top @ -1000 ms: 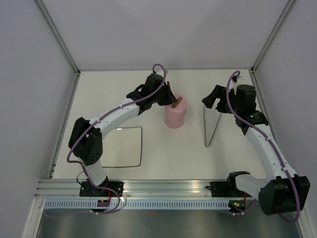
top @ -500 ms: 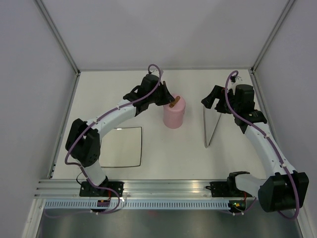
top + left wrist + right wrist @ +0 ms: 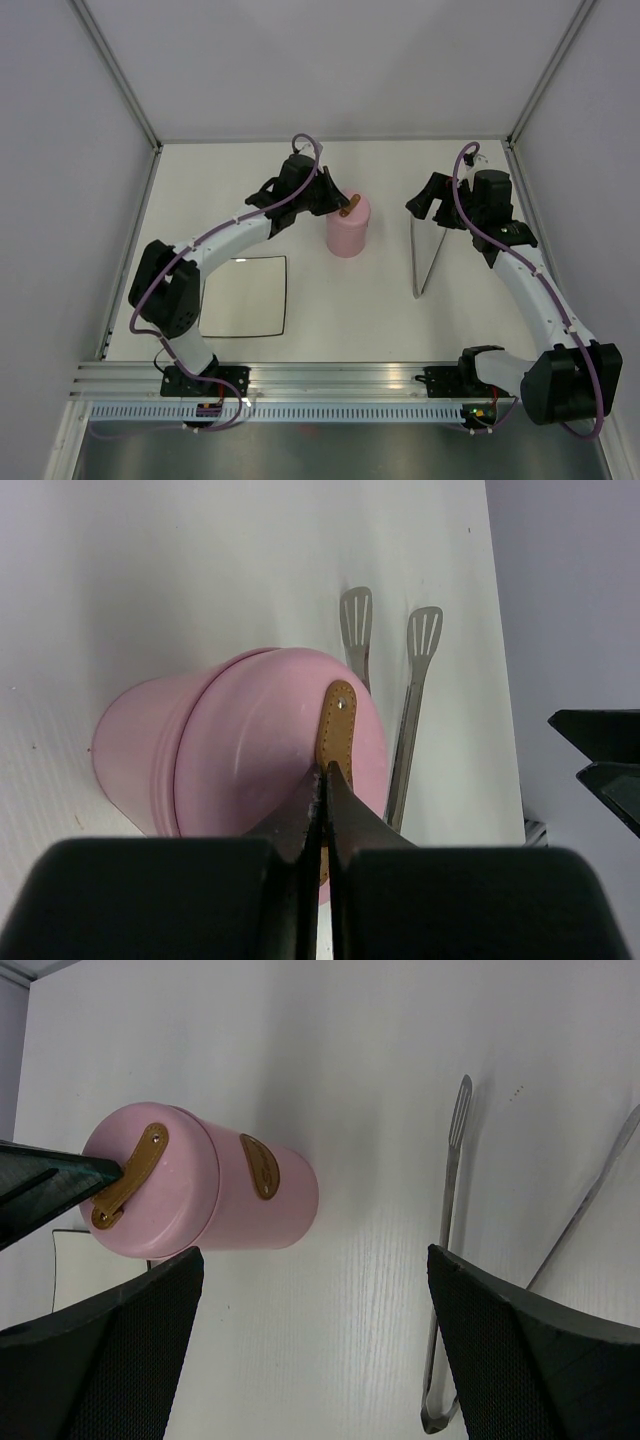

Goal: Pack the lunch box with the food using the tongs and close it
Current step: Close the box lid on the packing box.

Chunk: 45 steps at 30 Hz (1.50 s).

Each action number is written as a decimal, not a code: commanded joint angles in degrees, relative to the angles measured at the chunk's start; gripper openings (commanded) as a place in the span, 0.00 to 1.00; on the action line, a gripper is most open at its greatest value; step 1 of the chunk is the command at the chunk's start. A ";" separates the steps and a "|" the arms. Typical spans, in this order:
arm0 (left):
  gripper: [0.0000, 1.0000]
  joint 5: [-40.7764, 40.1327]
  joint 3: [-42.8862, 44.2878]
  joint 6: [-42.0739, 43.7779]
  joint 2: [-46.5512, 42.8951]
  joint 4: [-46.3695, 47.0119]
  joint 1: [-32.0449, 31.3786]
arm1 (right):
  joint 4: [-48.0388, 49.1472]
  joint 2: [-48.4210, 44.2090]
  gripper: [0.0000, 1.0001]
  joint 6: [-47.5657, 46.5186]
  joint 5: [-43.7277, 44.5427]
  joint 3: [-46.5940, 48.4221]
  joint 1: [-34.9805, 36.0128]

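The pink lunch box stands mid-table with its lid on, leaning slightly. My left gripper is shut on the lid's brown strip handle; the strip runs between the closed fingertips. The silver tongs lie flat to the right of the box, their two spatula ends pointing away from the arms' bases. My right gripper hovers above the tongs' far end, wide open with nothing between its fingers. No food is in view.
A flat white square plate with a dark rim lies near the left arm's base. White walls bound the table at the back and both sides. The metal rail runs along the near edge.
The left gripper and the lunch box have shifted a little to the left and back together. The right arm has moved very slightly; the tongs have not moved.
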 commanded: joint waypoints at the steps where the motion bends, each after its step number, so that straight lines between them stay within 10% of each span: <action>1: 0.02 -0.74 -2.90 -1.86 -2.43 2.62 0.30 | 1.67 0.52 0.98 -0.80 -1.10 1.49 -0.18; 45: 0.02 -0.57 -1.59 -2.65 -2.97 7.99 1.27 | 1.93 1.75 0.97 -2.21 -2.33 3.07 2.46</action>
